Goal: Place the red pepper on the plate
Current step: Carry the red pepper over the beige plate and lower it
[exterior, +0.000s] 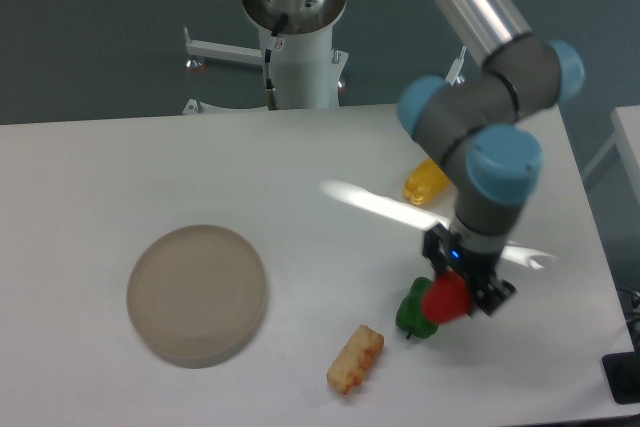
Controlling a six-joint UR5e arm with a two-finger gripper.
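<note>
The red pepper (445,299) looks like shiny, smooth plastic. So does the green pepper (411,314) right beside it. The yellow pepper (424,181) is shiny too. The plate (197,294) is dull and tan, not shiny at all. The table (120,177) is smooth and white. The robot arm (466,7) has a shiny silver metal tube and smooth blue caps.

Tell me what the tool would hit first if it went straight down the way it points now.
Probably the green pepper or the table. The tool, shut on the red pepper, overlaps the green one in this view, but depth is unclear.
</note>
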